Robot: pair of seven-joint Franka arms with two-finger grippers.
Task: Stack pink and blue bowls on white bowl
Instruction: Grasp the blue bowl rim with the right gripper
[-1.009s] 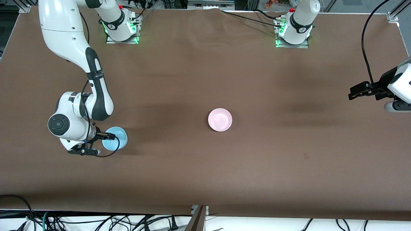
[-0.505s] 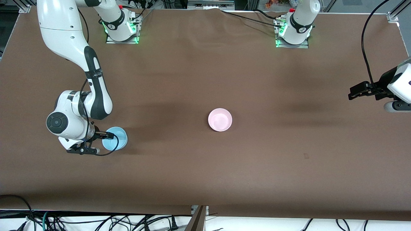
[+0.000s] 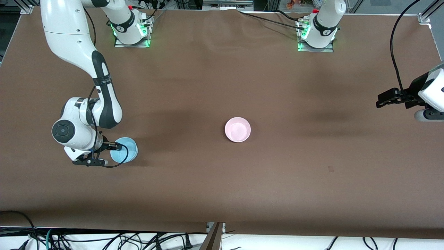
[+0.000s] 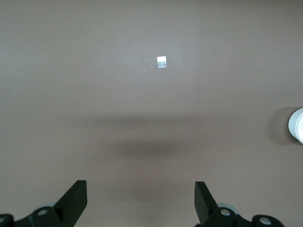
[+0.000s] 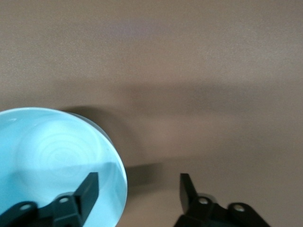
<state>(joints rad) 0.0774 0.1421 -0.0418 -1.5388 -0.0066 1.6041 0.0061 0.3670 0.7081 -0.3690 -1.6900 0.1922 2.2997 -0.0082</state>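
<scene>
The blue bowl (image 3: 125, 154) sits upright and empty on the brown table (image 3: 222, 194), toward the right arm's end. The right gripper (image 3: 116, 148) straddles its rim: one finger (image 5: 83, 191) reaches inside the bowl (image 5: 52, 161), the other (image 5: 189, 191) stands outside over bare cloth, and the jaws are spread, not pinching the wall.

The pink bowl (image 3: 237, 129) stands near the table's middle, well apart from that gripper toward the left arm's end, nothing loose inside it. Whether the white bowl sits beneath it cannot be told from the front view.

The left gripper (image 3: 383, 99) hangs above the table's edge at its own end, fingers (image 4: 75, 201) wide apart, waiting. Its wrist view shows a small white patch (image 4: 161, 62) on the cloth and a white rounded edge (image 4: 297, 125) at the frame's side.

Open cloth lies all around both bowls. Cables (image 3: 104, 239) hang at the front edge.
</scene>
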